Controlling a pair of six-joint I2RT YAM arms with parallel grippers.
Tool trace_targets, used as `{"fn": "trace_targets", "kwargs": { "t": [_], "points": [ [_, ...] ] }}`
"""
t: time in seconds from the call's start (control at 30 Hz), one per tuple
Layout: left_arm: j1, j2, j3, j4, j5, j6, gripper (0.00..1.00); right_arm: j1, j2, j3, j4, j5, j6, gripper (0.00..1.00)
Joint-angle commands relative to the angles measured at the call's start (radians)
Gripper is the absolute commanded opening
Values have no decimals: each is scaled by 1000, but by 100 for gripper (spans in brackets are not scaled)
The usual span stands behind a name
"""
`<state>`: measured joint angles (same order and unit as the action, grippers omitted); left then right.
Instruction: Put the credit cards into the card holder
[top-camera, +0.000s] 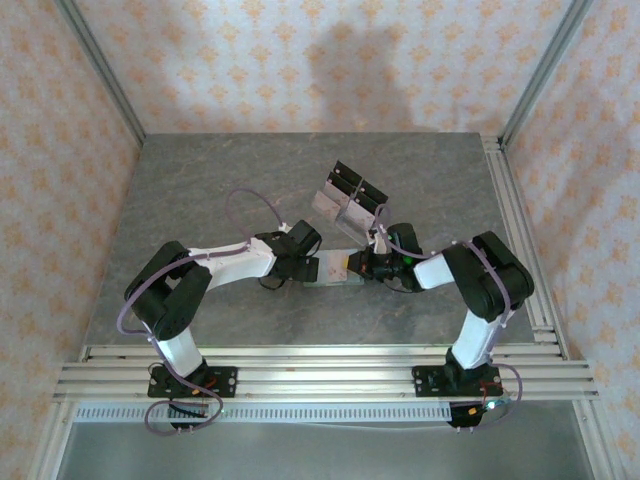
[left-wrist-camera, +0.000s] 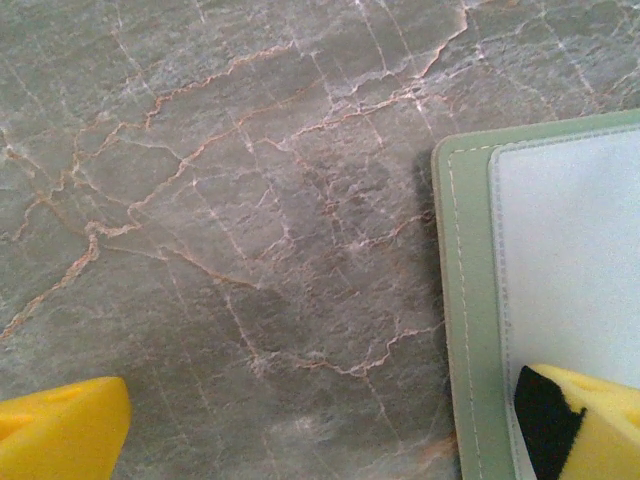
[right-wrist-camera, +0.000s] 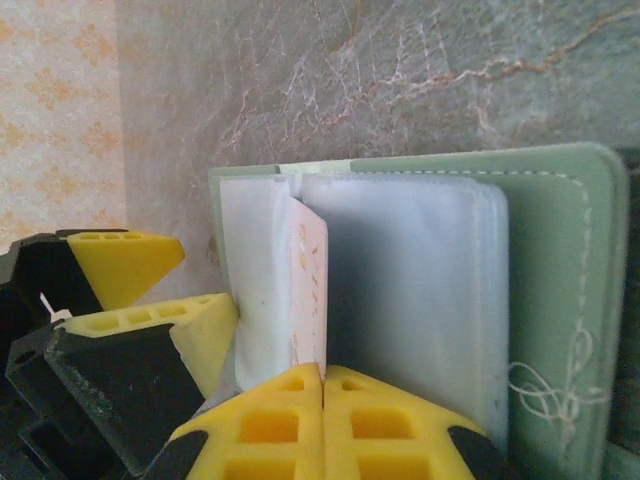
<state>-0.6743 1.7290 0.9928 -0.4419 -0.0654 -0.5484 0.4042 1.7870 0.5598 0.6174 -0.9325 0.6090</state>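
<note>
Card (right-wrist-camera: 312, 290) is pinched by right gripper (right-wrist-camera: 323, 395) at sleeve of holder (right-wrist-camera: 560, 250), left gripper (left-wrist-camera: 320, 415) is spread with one finger on holder; card could be buckled if holder is shifted.

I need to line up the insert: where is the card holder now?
In the top view the card holder lies open mid-table, between the left gripper and the right gripper, just nearer than the clear stand.
</note>
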Motion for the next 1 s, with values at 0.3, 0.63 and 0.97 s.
{"fn": "trace_targets", "kwargs": {
  "t": [0.3, 0.63, 0.97],
  "points": [
    [-4, 21, -9, -41, -43, 5, 100, 2, 78, 0, 63, -9, 42, 0],
    [-4, 20, -14, -33, -38, 7, 99, 45, 80, 40, -27, 13, 1, 0],
    [-4, 12, -20, -25, -35, 2, 99, 49, -3, 63, -152, 41, -21, 28]
  ]
}}
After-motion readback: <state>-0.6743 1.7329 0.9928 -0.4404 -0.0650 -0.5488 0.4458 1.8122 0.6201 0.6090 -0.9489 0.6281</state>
